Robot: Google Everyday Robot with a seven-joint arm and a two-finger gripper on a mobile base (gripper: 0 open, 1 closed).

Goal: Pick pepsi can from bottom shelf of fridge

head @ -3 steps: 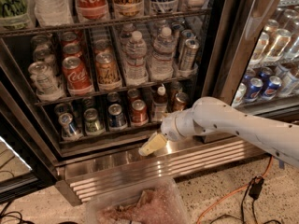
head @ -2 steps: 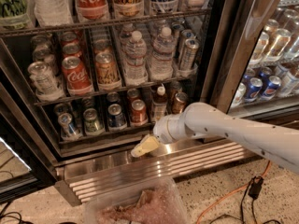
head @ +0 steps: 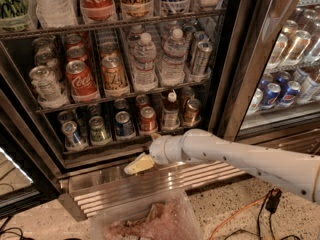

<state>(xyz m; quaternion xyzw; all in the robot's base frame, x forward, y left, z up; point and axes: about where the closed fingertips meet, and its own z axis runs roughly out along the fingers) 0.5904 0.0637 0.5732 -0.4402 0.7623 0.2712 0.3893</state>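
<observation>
The fridge [head: 235, 74] stands with its dark interior in view. On the bottom shelf [head: 100, 151] a row of cans stands in clear trays. The pepsi can [head: 123, 125] is dark blue with a silver top, between a green can [head: 98, 130] and a red can [head: 148, 120]. My gripper [head: 139, 164] hangs at the end of the white arm [head: 220, 154], in front of the steel lip just below the shelf. It sits below and slightly right of the pepsi can and does not touch it.
A small bottle [head: 171, 111] and a brown can [head: 191, 111] stand right of the red can. The ribbed base grille [head: 150, 186] runs below. A clear plastic bin [head: 145, 219] sits on the floor in front. An orange cable [head: 240, 216] lies at the right. A neighbouring cooler [head: 280, 91] holds more blue cans.
My gripper and arm have moved left and slightly down along the fridge's lower front, closer to below the pepsi can. The cans have not moved.
</observation>
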